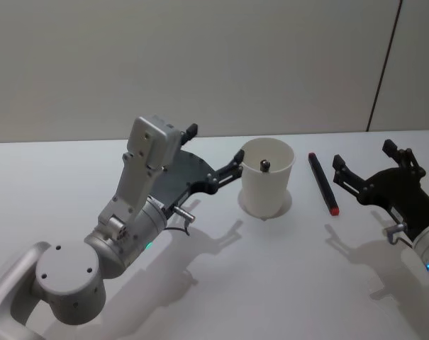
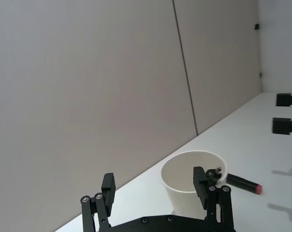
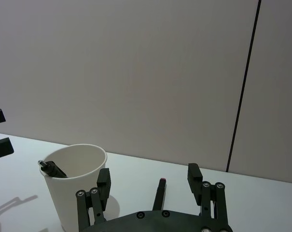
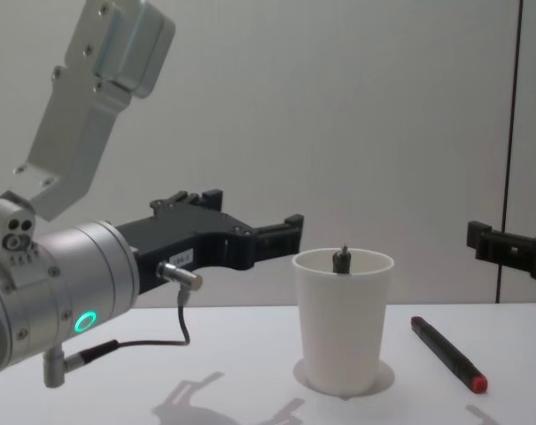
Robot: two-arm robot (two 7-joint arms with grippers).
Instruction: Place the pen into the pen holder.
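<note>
Beside pen holder (image 1: 267,188), left pincer (image 1: 215,144) level, spread; right pincer (image 1: 364,154) idle.

White pen holder (image 1: 265,190), black red-tipped pen (image 1: 322,181)

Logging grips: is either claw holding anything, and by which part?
Nothing held: left claw open beside the white paper cup, right claw open near the black red-tipped pen.

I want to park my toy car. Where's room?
Bare: the front of the white table, between the arms, and the strip behind the white paper cup. Crowded: beside the cup, with the open left gripper, the red-tipped black pen and the open right gripper.
</note>
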